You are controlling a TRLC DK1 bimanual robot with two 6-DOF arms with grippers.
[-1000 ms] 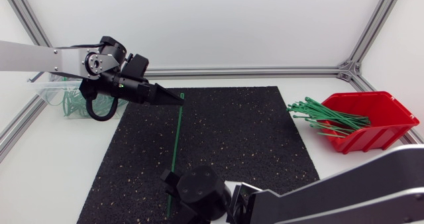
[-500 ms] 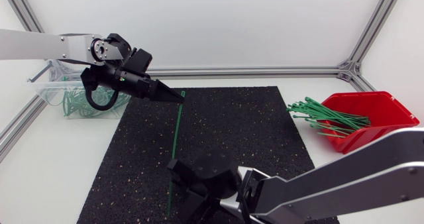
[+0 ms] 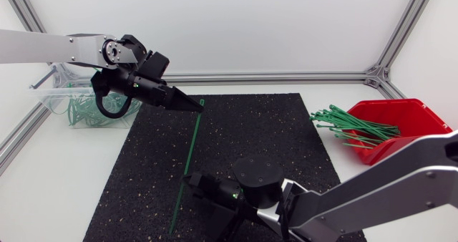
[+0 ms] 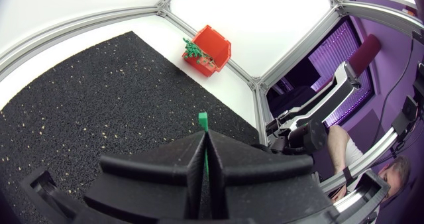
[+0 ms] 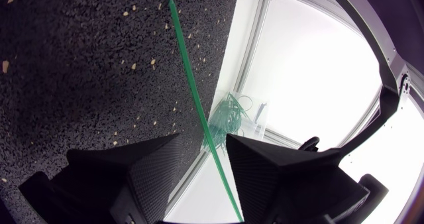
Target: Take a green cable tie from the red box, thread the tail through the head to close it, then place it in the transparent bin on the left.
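A long green cable tie (image 3: 187, 165) stretches over the black mat (image 3: 265, 138). My left gripper (image 3: 198, 107) is shut on its far end, and a short green tip (image 4: 203, 120) sticks out past the closed fingers (image 4: 189, 159). My right gripper (image 3: 190, 185) sits around the tie's lower part. In the right wrist view the tie (image 5: 193, 91) runs through the gap of that gripper (image 5: 204, 142), whose fingers stand apart, so it is open. The red box (image 3: 404, 131) of green ties is at the right. The transparent bin (image 3: 63, 102) stands at the left.
Several green ties (image 3: 343, 124) stick out over the red box's left rim. Closed green ties lie in the bin (image 5: 233, 115). An aluminium frame rail (image 3: 286, 77) runs along the table's back edge. The red box (image 4: 213, 44) also shows far ahead of my left gripper.
My right arm has shifted to the right and its fingers have spread a little around the tie. My left gripper rose slightly with the tie's end, and the tie's free end swung left.
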